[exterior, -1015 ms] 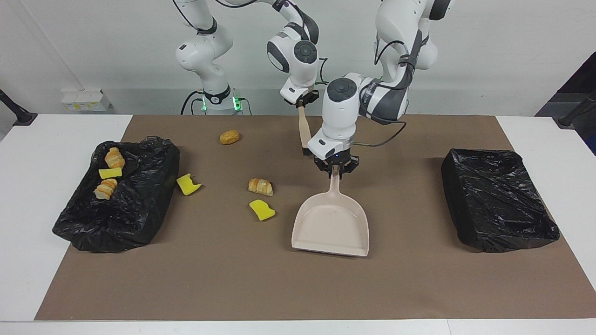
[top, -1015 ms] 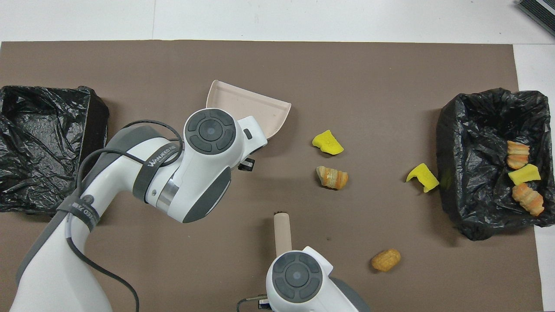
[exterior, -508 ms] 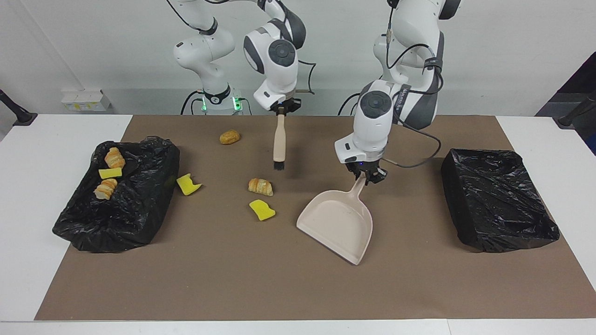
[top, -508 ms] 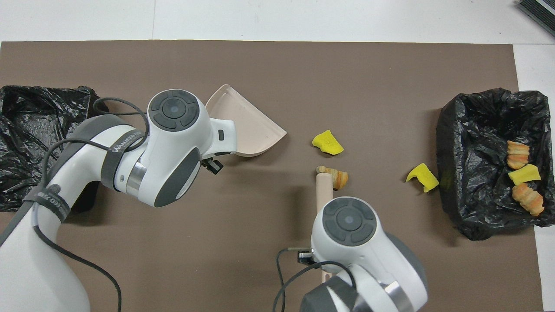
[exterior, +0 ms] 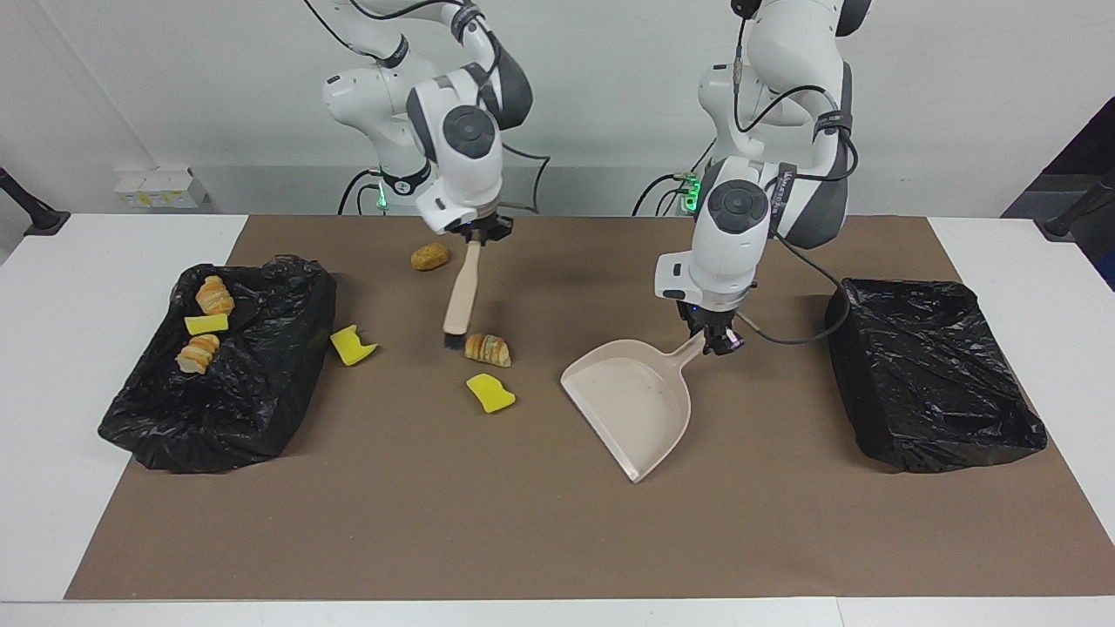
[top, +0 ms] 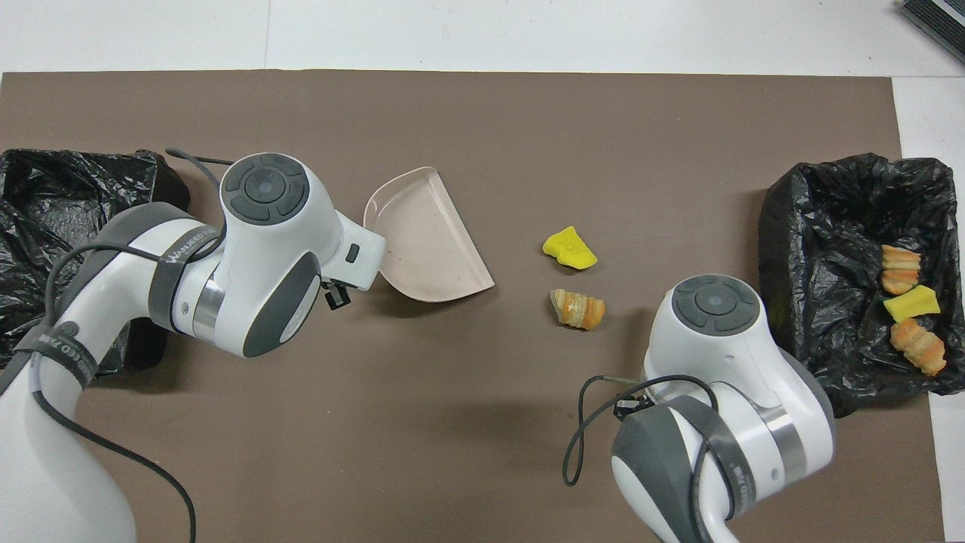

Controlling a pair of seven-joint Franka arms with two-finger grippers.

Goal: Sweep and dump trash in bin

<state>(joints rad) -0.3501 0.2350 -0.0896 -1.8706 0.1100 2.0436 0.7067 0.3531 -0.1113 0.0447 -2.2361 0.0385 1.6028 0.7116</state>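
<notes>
Trash lies partly in a black-lined bin (exterior: 218, 374) at the right arm's end of the bench (exterior: 52, 348): two pastry pieces (exterior: 214, 294) and a yellow sponge scrap (exterior: 206, 324) rest on its liner. Just beside that bin, on the brown mat (exterior: 523, 522), sits a green-backed sponge piece (exterior: 352, 345). A bread roll (exterior: 429, 256) lies nearer to the robots. The right gripper (exterior: 476, 233) is pinched on the handle of a brush (exterior: 460, 296), which slants down with its black bristles in the air above the mat. Another yellow sponge scrap (exterior: 490, 393) lies just beside a loose pastry piece, farther from the robots. The left gripper (exterior: 718, 341) is clamped on the handle of a beige dustpan (exterior: 631, 405), whose mouth is turned toward the loose scraps, well apart from them. A second black-lined bin (exterior: 932, 374) stands at the left arm's end.
</notes>
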